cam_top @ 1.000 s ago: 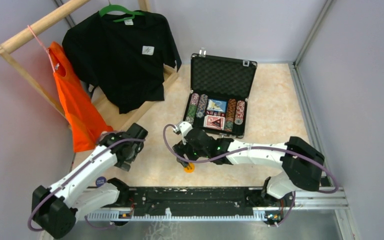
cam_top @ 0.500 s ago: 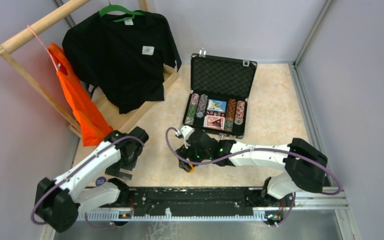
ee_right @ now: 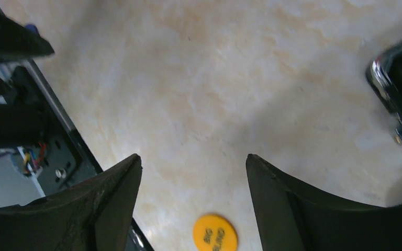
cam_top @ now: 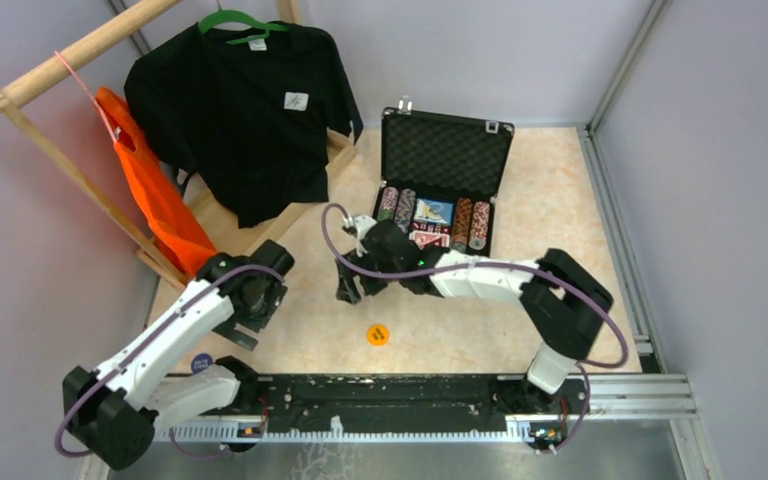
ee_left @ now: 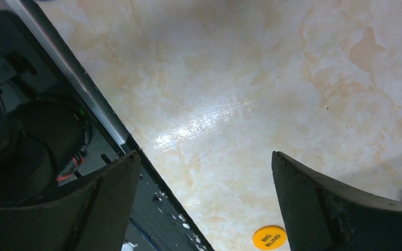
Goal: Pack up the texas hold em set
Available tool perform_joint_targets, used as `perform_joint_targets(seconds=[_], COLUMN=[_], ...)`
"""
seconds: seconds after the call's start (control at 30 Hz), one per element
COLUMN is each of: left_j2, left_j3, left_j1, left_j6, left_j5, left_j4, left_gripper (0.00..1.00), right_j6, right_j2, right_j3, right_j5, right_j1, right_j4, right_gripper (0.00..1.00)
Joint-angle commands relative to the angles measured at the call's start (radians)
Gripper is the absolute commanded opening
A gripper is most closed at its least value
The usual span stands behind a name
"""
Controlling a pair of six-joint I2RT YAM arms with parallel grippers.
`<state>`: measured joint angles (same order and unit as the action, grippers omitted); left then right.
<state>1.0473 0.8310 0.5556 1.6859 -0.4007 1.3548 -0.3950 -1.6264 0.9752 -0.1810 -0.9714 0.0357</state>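
The black case stands open at the back centre, its foam lid upright, with striped chips and red-backed cards in its tray. A round yellow "BIG BLIND" token lies on the table near the front rail; it also shows in the left wrist view and the right wrist view. My right gripper is open and empty, above the table between the token and the case. My left gripper is open and empty at the front left, by the rail.
A black T-shirt and an orange tank top hang from a wooden rack at the back left. A black rail runs along the front edge. A corner of the case shows in the right wrist view.
My right gripper moved away from over the yellow token and drew back toward the case, leaving the token on the table. My left arm shifted slightly at the front left.
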Motion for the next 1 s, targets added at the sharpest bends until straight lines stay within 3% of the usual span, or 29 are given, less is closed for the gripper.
perform_joint_targets(seconds=[0.0,0.23,0.43,0.6,0.8,0.97], left_j2=[-0.080,0.041,0.112,-0.060,-0.271,-0.474], left_j3=[-0.035,-0.014,0.031,-0.039,-0.039,-0.046], left_j1=[-0.008,-0.006,-0.010,-0.032,-0.065,-0.066], left_j6=[-0.075,-0.141,-0.154,0.024,-0.109,-0.244], left_j5=[-0.094,-0.101,-0.179,-0.207,-0.313,-0.333], left_j4=[0.061,0.060,0.061,0.057,0.057,-0.106], left_gripper=[0.99,0.99,0.99,0.99,0.99,0.99], right_j6=[-0.049,0.044,0.016,0.023,0.022,0.009], right_j2=[-0.115,-0.165,-0.196,-0.220,-0.256,-0.294], right_j3=[0.134,0.240,0.255,0.267,0.293,0.332], right_j5=[-0.127,-0.070,-0.152,-0.132,-0.154,-0.277], right_j1=[-0.005,0.001,0.035,0.041,0.042,0.038], right_j4=[-0.085,0.025,-0.041,-0.018,-0.017,-0.051], right_gripper=[0.73,0.77,0.81,0.81,0.81,0.76])
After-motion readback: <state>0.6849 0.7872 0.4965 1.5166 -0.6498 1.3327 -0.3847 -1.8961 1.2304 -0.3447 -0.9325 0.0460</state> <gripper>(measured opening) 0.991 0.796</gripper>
